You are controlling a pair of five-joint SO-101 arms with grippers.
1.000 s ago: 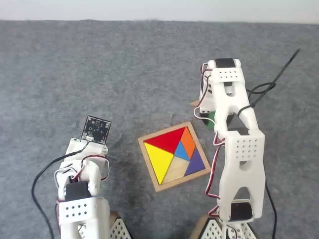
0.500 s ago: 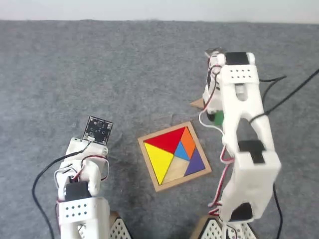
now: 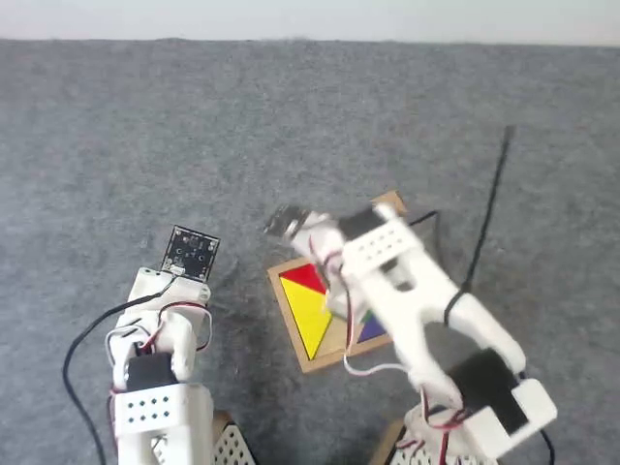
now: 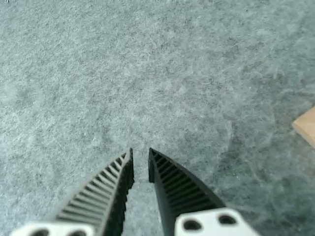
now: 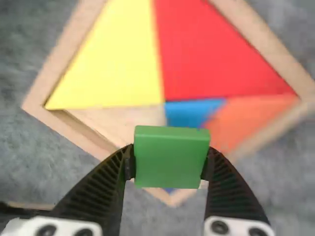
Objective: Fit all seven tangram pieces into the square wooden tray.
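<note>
The square wooden tray (image 3: 289,323) lies at mid-table with a yellow triangle (image 3: 308,310) and a red triangle (image 3: 304,278) in it. My right arm (image 3: 407,291) stretches across the tray and covers its right half. In the right wrist view my right gripper (image 5: 168,158) is shut on a green square piece (image 5: 170,147), held just above the tray (image 5: 49,117). Below it lie the yellow (image 5: 113,69), red (image 5: 206,49), blue (image 5: 193,112) and orange (image 5: 246,118) pieces and a bare patch of tray floor (image 5: 130,118). My left gripper (image 4: 140,153) rests shut over bare carpet.
Grey carpet covers the table. A tan wooden piece (image 3: 390,203) lies on the carpet just beyond the tray's far corner. A tan wooden corner (image 4: 306,127) shows at the edge of the left wrist view. My left arm (image 3: 160,358) stands at the near left, its black cable beside it.
My right arm has swung from the back right of the tray to directly over it, carrying the green piece. The left arm has not moved.
</note>
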